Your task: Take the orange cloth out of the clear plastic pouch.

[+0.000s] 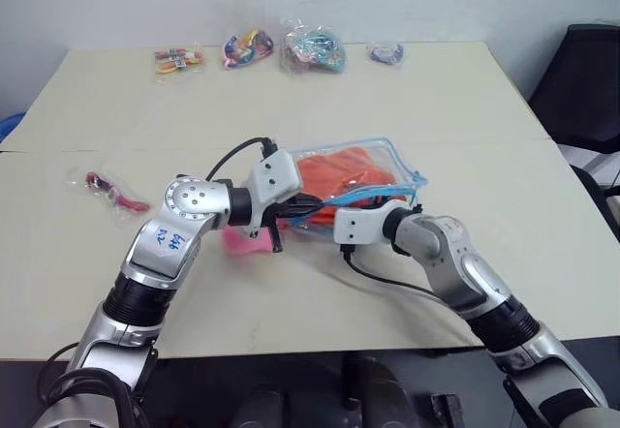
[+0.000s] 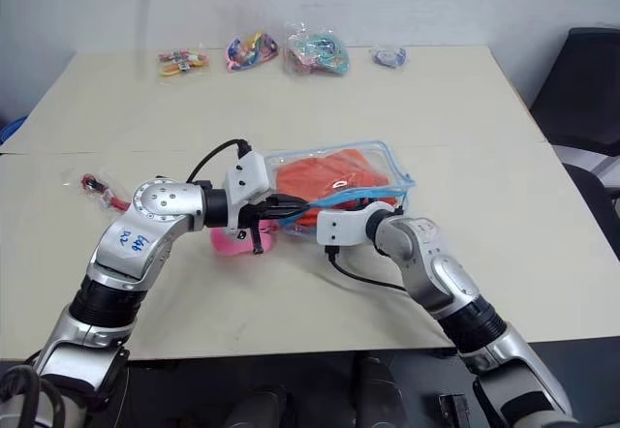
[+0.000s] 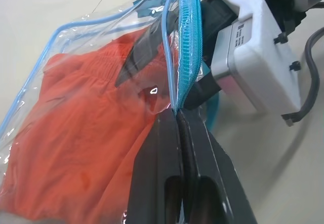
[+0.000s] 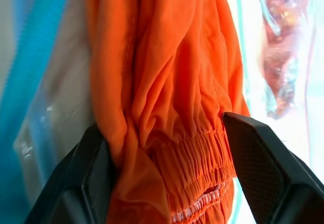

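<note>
The clear plastic pouch (image 1: 399, 168) with light-blue zipper trim lies mid-table, and the orange cloth (image 1: 351, 170) is inside it. A pink plush charm (image 1: 242, 241) lies by its near-left corner. My left gripper (image 3: 178, 118) is shut on the pouch's blue zipper edge (image 3: 186, 41), holding the mouth up. My right gripper (image 4: 162, 127) reaches in through the mouth and is open, its fingers (image 4: 253, 158) on either side of the cloth's gathered edge (image 4: 192, 158). From the left wrist, one right finger (image 3: 139, 54) shows through the plastic above the cloth.
Several small clear bags of colourful items line the table's far edge (image 1: 179, 60) (image 1: 247, 48) (image 1: 315, 48) (image 1: 386, 53). Another small bag with a red item (image 1: 111, 192) lies at the left. A black chair (image 1: 581, 79) stands beyond the table's right side.
</note>
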Available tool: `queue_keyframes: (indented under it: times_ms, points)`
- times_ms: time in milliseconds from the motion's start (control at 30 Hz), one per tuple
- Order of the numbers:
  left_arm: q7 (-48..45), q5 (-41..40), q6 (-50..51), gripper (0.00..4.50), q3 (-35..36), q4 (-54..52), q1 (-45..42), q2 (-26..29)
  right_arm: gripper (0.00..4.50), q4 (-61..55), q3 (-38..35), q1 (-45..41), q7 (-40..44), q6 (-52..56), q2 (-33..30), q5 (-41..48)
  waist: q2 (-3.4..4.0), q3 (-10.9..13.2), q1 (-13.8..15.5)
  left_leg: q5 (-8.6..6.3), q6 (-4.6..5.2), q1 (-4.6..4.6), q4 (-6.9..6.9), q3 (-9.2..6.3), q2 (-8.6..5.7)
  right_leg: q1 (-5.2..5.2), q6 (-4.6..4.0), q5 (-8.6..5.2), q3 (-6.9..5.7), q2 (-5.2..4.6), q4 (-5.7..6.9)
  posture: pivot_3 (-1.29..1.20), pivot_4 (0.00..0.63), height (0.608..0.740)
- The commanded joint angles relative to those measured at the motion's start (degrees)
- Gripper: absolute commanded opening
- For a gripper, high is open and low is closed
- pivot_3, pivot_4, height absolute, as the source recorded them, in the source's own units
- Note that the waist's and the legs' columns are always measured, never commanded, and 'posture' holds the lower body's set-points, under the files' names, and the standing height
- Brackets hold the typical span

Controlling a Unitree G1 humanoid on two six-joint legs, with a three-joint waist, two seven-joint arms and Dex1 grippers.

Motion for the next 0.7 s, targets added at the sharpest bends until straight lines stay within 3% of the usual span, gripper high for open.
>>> queue_keyframes:
  times_ms: [33, 133, 400, 567, 700]
  points:
    - [0.30, -0.39, -0.10, 0.00, 0.78, -2.55, -0.15, 0.51, 3.28, 5.18, 1.10, 0.24, -1.22, -0.42, 0.69, -1.68, 0.00, 0.00, -0.02, 0.00, -0.01, 0.01, 0.00, -0.02, 0.00, 0.00, 0.00, 0.00, 0.01, 0.00, 0.00, 0.00, 0.150, 0.740]
    - [0.60, -0.36, 0.00, 0.00, 0.86, -2.43, -0.31, 0.45, 2.74, 5.97, 1.29, 0.57, -0.83, -1.28, 1.17, -0.91, 0.00, 0.00, -0.06, 0.01, -0.02, 0.07, 0.00, -0.07, 0.01, 0.04, 0.00, 0.00, 0.03, 0.00, 0.02, 0.00, 0.150, 0.740]
    - [0.93, -0.42, -0.07, 0.00, 1.08, -1.97, -0.18, 0.54, 0.03, 4.45, 0.25, 1.86, 0.15, -2.09, 0.45, -0.36, 0.00, 0.00, 0.00, 0.01, -0.02, 0.08, 0.00, -0.09, 0.00, 0.04, 0.00, 0.00, 0.04, -0.01, 0.03, 0.00, 0.150, 0.740]
    - [1.20, -0.26, -0.19, 0.00, 0.75, -1.40, -0.33, 0.10, 0.03, 2.46, -1.16, 2.45, 0.39, -1.64, 0.30, 0.55, 0.00, 0.00, 0.05, 0.01, -0.02, 0.08, 0.00, -0.11, 0.00, 0.03, 0.00, 0.00, 0.03, -0.01, 0.02, 0.00, 0.150, 0.740]
    - [1.74, 1.81, -2.10, 0.00, -0.62, -0.04, -0.24, 0.18, 0.03, -6.45, -4.91, 4.22, 5.62, 2.80, 0.59, 5.52, 0.00, 0.00, 0.11, 0.01, -0.02, -0.02, 0.00, -0.13, 0.00, -0.01, 0.00, 0.00, -0.02, -0.01, -0.03, 0.00, 0.150, 0.740]
